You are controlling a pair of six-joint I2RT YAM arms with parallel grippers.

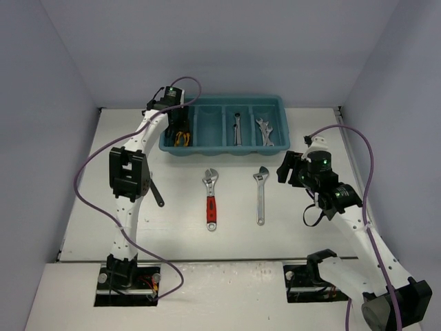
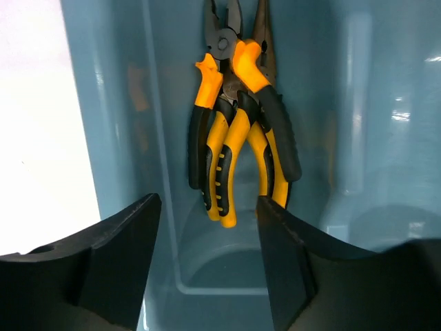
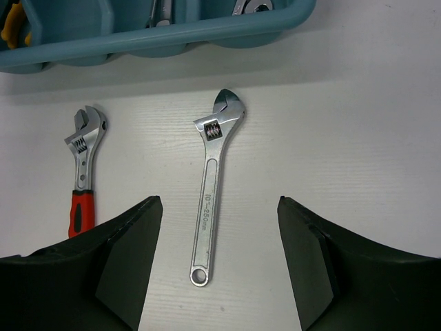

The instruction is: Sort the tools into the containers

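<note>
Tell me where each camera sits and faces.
Top: above, behind the bases, looking down on table, tray, both arms.
Left wrist: over the tray, looking down at pliers past the left end effector.
Right wrist: above the table, facing the silver wrench past the right end effector.
Top and right wrist share the silver wrench and red-handled wrench.

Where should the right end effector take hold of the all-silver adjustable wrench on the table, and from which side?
Mid-handle, from straight above, closing across the narrow shaft. The silver adjustable wrench lies flat, clear of the red-handled one, centred below the open right end effector.
</note>
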